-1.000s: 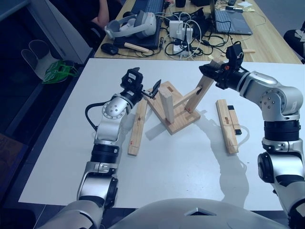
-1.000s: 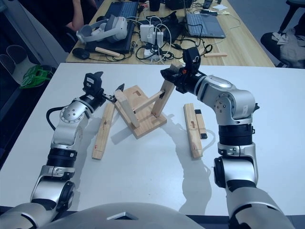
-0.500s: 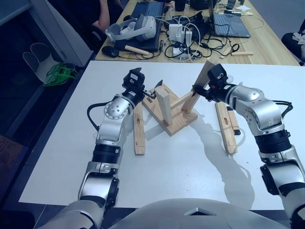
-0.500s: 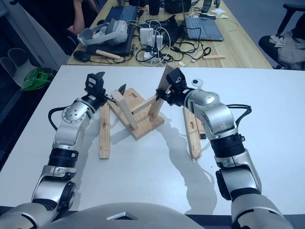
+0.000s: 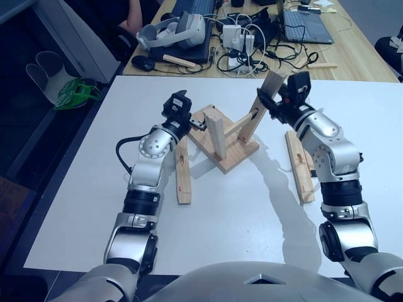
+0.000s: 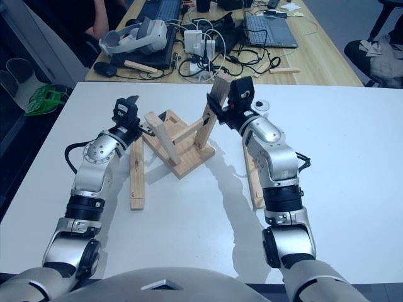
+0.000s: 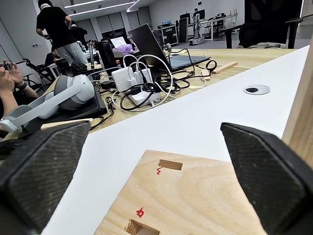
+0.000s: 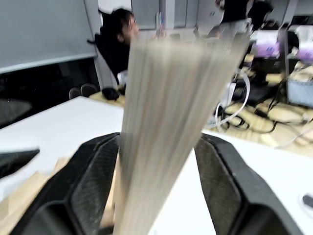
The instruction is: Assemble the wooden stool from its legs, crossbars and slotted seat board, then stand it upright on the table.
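Observation:
The slotted seat board (image 5: 234,155) lies tilted on the white table (image 5: 239,220) with an upright leg (image 5: 217,131) set in it. A second leg (image 5: 255,116) leans from the board, joined by a crossbar (image 5: 234,128). My right gripper (image 5: 275,102) is open at this leaning leg's upper end, and the leg (image 8: 161,122) sits between its pads. My left gripper (image 5: 199,123) is open at the board's left corner, with the board (image 7: 186,200) and its red-marked slots just under its fingers (image 7: 44,166). One loose leg (image 5: 182,170) lies by the left arm. More loose pieces (image 5: 300,167) lie under the right arm.
Behind the table is a wooden desk (image 5: 352,50) crowded with a headset (image 5: 170,31), laptops, chargers and cables. A green object (image 5: 74,94) sits off the table's far left corner. Bare tabletop stretches in front of the stool parts.
My right arm has folded its elbow in while its gripper opened around the leaning leg. The loose leg by the left arm has turned straighter. The left gripper has stayed at the board.

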`<state>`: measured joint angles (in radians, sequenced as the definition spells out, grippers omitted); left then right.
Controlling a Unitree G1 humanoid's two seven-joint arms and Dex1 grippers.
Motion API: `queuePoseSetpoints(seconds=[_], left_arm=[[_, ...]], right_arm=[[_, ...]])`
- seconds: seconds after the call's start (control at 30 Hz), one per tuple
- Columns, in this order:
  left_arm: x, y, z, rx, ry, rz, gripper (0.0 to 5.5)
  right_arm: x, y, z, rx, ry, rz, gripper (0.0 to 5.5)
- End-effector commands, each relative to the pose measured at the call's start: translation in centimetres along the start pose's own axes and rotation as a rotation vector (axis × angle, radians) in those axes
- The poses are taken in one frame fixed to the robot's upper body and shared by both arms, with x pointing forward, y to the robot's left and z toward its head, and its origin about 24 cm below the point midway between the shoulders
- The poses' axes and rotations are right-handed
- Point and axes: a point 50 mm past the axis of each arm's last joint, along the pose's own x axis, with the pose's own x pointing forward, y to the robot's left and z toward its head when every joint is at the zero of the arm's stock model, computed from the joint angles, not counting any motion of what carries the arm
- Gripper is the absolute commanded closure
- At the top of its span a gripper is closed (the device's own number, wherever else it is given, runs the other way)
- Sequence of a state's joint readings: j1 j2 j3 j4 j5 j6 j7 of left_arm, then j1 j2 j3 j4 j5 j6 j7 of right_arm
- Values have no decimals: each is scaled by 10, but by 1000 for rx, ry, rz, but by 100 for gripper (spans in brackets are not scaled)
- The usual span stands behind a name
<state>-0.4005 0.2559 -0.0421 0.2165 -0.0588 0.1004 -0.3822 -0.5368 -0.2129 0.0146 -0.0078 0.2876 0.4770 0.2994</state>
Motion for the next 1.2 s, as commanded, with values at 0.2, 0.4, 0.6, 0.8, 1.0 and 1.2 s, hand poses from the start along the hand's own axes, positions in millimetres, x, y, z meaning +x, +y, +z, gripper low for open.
queuePoseSetpoints(seconds=[0.2, 0.4, 0.6, 0.8, 1.0, 1.2], left_arm=[[0, 37, 9, -81, -63, 295, 57], [-4, 60, 26, -178, -181, 491, 57], [-6, 61, 19, -229, -151, 510, 57], [-10, 59, 25, -213, -178, 494, 57], [-20, -5, 37, -133, -101, 130, 57], [-2, -63, 45, -151, 50, -44, 57]], right_arm=[[6, 42, 95, -230, -331, 187, 309], [-26, 59, -82, 264, 597, 307, 416], [-35, 72, -107, 288, 637, 321, 537], [-14, 69, -44, 106, 90, 267, 547], [-7, 56, 22, 57, -231, 157, 547], [-3, 21, 91, 38, -481, -41, 547]])
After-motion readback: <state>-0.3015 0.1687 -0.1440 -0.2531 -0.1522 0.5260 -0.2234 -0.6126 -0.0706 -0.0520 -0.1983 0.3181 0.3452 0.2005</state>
